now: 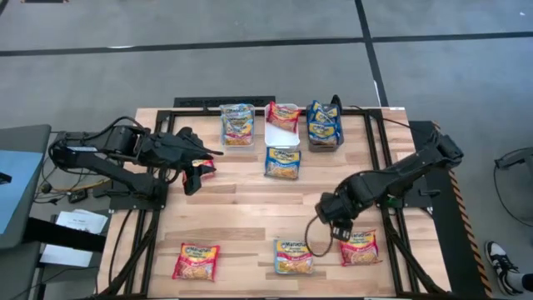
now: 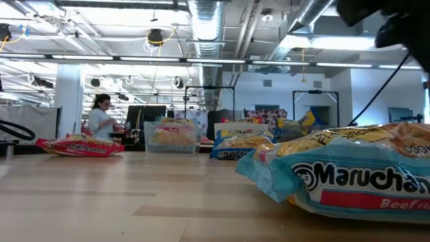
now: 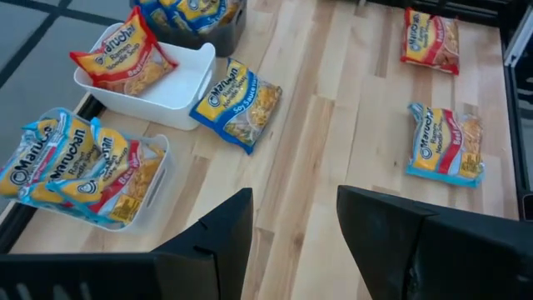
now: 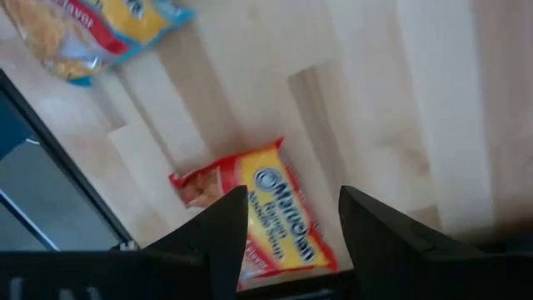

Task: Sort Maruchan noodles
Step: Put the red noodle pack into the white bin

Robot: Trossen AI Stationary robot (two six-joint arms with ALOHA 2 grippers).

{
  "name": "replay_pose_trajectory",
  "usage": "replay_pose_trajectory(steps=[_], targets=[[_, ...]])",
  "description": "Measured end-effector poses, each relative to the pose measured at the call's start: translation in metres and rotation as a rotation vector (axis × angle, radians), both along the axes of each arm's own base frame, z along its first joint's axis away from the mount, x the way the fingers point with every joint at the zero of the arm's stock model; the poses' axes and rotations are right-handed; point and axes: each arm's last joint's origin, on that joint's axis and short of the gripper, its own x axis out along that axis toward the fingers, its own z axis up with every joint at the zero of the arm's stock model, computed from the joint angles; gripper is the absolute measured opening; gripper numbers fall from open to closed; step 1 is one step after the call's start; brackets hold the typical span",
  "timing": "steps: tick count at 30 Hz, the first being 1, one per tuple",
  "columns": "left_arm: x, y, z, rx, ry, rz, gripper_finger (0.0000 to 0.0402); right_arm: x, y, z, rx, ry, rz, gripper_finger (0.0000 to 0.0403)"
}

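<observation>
Grippers first. Right gripper point(image 1: 340, 231) hangs at about five o'clock on the wooden slatted table point(image 1: 250, 217), its two dark fingers point(image 4: 379, 233) spread apart with nothing between them, well above the red flat plastic noodle packet point(image 1: 360, 247) point(image 4: 268, 212); neither fingertip touches the packet. Left gripper point(image 1: 198, 162) waits at about nine o'clock, fingers point(image 3: 225, 229) likewise spread and empty, clear of the tabletop.

Packets on the table: a light-blue-edged plastic packet point(image 1: 293, 256) at six o'clock, just beside the red one; another red packet point(image 1: 196, 261) at seven o'clock, well apart; a dark-blue rectangular packet point(image 1: 282, 162) near centre, just beside the bins.

Bins stand in a row at twelve o'clock. Clear plastic bin point(image 1: 237, 140) holds light-blue packets; white plastic bin point(image 1: 281, 132) holds one red packet point(image 1: 283, 113) leaning on its rim; dark plastic bin point(image 1: 324, 142) holds dark-blue packets.

A person point(image 2: 101, 121) stands in the room beyond.
</observation>
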Motion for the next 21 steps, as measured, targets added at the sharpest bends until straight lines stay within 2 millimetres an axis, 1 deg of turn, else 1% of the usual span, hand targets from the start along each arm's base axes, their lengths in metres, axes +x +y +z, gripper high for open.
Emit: replay_pose_trajectory(steps=[7, 16, 18, 21], targets=[[0.0, 0.0, 0.0, 0.004, 0.001, -0.003, 0.0164, -0.015, 0.026, 0.0, -0.005, 0.035, -0.047, 0.0212], [0.0, 0.0, 0.0, 0.003, 0.001, -0.004, 0.0164, -0.04, 0.06, 0.0, 0.003, 0.081, -0.083, 0.0212], [0.0, 0.0, 0.0, 0.003, 0.0, -0.004, 0.0164, -0.044, 0.066, -0.005, 0.009, 0.08, -0.1, 0.0212], [0.0, 0.0, 0.0, 0.003, 0.0, -0.005, 0.0164, -0.051, 0.072, -0.019, 0.009, 0.09, -0.132, 0.0212]])
